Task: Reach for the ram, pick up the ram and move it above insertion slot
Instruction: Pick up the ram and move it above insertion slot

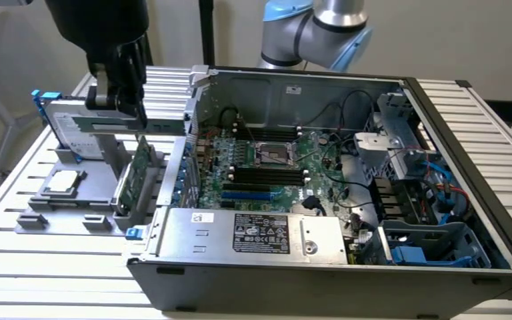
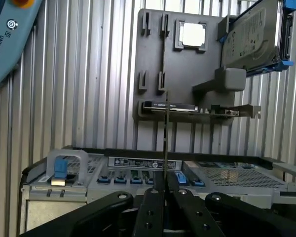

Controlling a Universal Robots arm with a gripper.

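Wrist view: jaws clamped on the ram (image 2: 166, 143), edge-on above the grey parts holder; it looks light, stiff, fragile, best pinched by its long edges.

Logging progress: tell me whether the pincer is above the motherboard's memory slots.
No, the pincer hangs over the grey parts holder, on the exterior view's left of the open computer case.

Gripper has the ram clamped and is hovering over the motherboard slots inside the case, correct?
Not quite. The gripper does clamp the ram, but the exterior view shows it over the grey holder tray, at that view's left, outside the case, not over the motherboard slots.
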